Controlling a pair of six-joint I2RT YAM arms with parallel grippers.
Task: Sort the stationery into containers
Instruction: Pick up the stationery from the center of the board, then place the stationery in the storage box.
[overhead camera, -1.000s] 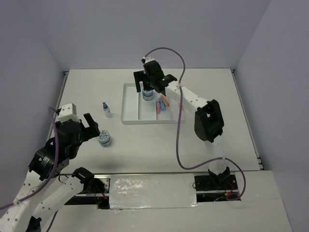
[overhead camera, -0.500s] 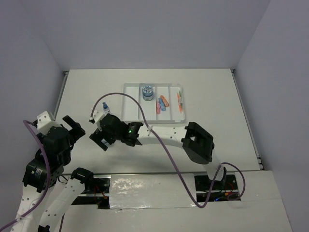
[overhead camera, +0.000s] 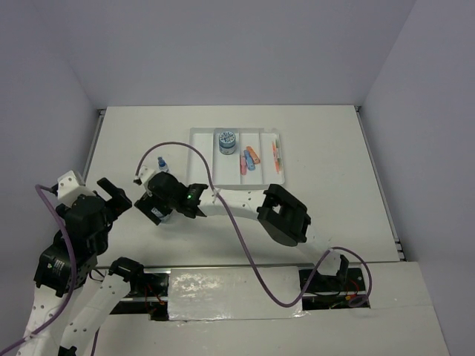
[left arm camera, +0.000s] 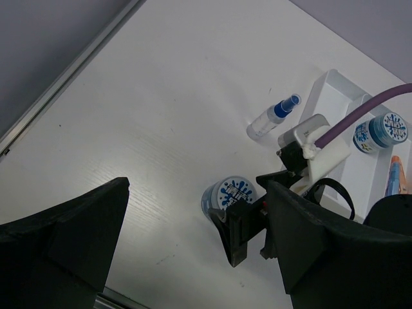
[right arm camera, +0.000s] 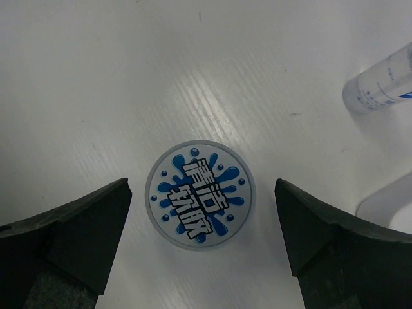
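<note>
Now that the R gripper (right arm camera: 201,185) has swung from the tray (overhead camera: 202,141) toward the surface's near-left corner, its jaws straddle the loose jar (right arm camera: 200,194), spread wide, no grip yet: pickup judged next. L gripper (left arm camera: 196,187) idle, jaws spread too.

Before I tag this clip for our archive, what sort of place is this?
Probably a robotics lab test cell: a white table boxed in by plain grey walls, a left arm and right arm bolted at its near edge, and a staged sorting set of white tray and jars with patterned lids.
</note>
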